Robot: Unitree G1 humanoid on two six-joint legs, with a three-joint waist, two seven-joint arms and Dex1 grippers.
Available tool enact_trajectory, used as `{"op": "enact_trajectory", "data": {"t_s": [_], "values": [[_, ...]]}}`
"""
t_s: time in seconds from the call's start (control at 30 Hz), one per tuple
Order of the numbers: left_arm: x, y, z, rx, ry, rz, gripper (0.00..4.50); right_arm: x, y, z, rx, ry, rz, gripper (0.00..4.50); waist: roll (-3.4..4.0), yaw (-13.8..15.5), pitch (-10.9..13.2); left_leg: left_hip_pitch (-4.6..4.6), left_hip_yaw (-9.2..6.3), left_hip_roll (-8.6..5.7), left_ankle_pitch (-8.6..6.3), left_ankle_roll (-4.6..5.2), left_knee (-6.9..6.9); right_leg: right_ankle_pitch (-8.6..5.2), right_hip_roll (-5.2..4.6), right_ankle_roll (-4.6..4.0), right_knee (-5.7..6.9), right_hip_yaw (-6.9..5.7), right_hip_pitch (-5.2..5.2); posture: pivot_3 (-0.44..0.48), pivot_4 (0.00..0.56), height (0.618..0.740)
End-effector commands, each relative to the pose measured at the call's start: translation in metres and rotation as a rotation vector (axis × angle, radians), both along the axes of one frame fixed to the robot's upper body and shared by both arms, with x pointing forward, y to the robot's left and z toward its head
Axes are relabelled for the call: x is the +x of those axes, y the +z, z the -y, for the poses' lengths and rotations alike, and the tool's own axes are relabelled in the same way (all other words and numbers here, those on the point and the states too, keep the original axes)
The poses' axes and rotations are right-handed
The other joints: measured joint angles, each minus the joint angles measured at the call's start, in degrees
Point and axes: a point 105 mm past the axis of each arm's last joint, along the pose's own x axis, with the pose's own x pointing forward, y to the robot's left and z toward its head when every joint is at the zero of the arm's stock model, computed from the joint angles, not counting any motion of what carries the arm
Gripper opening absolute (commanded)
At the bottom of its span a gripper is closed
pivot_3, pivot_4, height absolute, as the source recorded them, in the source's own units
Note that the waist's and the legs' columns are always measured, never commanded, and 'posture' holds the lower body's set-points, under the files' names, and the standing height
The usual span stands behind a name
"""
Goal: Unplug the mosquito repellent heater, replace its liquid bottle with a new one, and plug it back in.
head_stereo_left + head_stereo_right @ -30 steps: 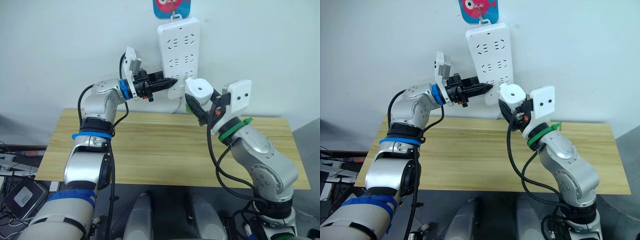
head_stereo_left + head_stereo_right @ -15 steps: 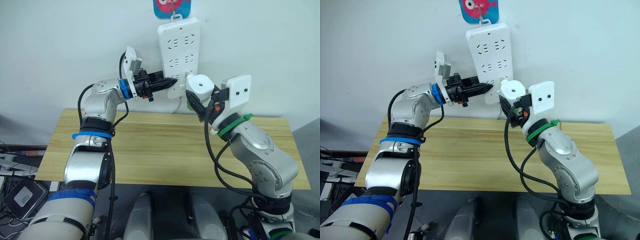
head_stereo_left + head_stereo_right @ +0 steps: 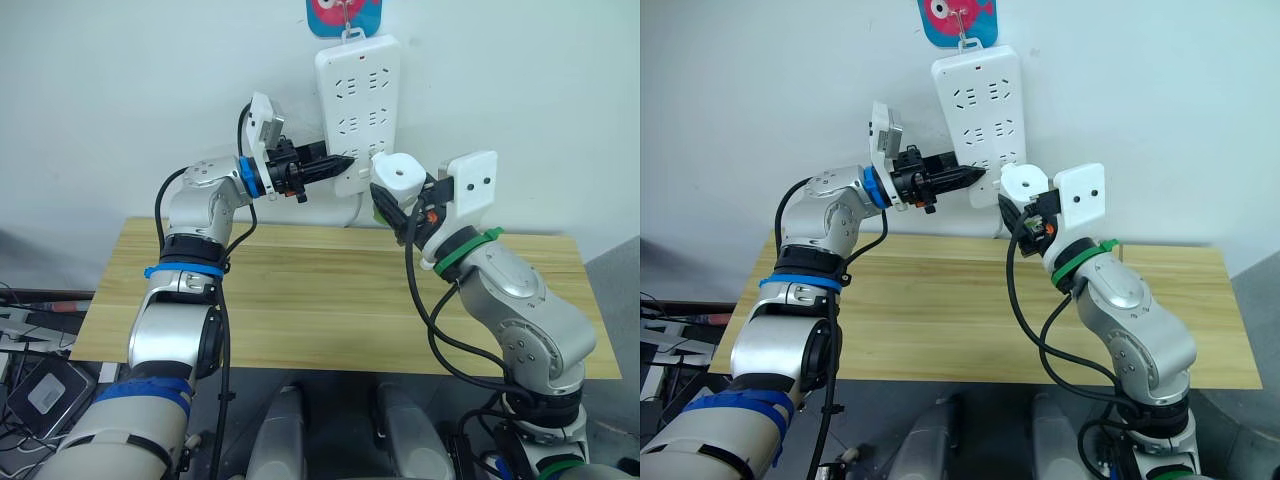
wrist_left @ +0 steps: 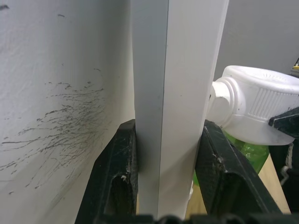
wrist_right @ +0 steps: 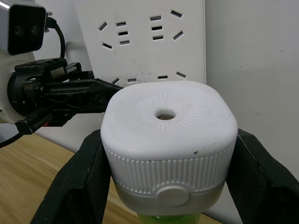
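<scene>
The mosquito repellent heater (image 3: 398,172), a white rounded unit with a vented top, has a green liquid bottle (image 4: 254,151) under it. My right gripper (image 3: 400,196) is shut on it, and its black fingers (image 5: 77,182) clamp both sides of the body (image 5: 166,135). The heater hangs just off the lower right corner of the long white power strip (image 3: 358,90) on the wall; its prongs are hidden. My left gripper (image 3: 340,162) is shut on the strip's lower left edge (image 4: 173,93), one finger (image 4: 117,172) behind it and one in front.
The wooden table (image 3: 320,290) runs below both arms. A blue and red fish-shaped hook (image 3: 345,15) holds the strip on the white wall. Cables and small devices (image 3: 45,395) lie on the floor at the left.
My right wrist has barely moved, with the heater in its grip. The left arm has stayed put on the strip.
</scene>
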Motion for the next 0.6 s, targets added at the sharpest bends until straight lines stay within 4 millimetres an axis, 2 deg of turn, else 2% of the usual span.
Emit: {"op": "enact_trajectory", "data": {"t_s": [0.03, 0.4, 0.6], "values": [[-0.003, 0.012, 0.003, -0.013, -0.015, 0.045, 1.32, -0.005, 0.020, 0.000, 0.029, -0.003, 0.089, 2.96, 0.00, 0.0, 0.0, 0.00, 0.00, 0.00, 0.00, 0.00, 0.00, 0.00, 0.00, 0.00, 0.00, 0.00, 0.00, -0.058, 0.274, 0.740], [-0.004, 0.014, 0.005, -0.018, -0.020, 0.052, 1.32, 0.002, 0.016, 0.001, -0.006, -0.032, 0.060, 2.96, 0.00, 0.0, 0.0, 0.00, 0.00, 0.00, 0.00, 0.00, 0.00, 0.00, 0.00, 0.00, 0.00, 0.00, 0.00, -0.060, 0.274, 0.740], [-0.008, 0.009, 0.011, -0.007, -0.040, 0.065, 1.32, 0.011, 0.015, -0.008, -0.001, -0.037, 0.024, 2.96, 0.00, -0.3, 0.0, 0.01, 0.01, 0.02, 0.00, 0.01, 0.01, 0.00, 0.00, 0.00, 0.02, 0.01, -0.01, -0.065, 0.274, 0.740]]}}
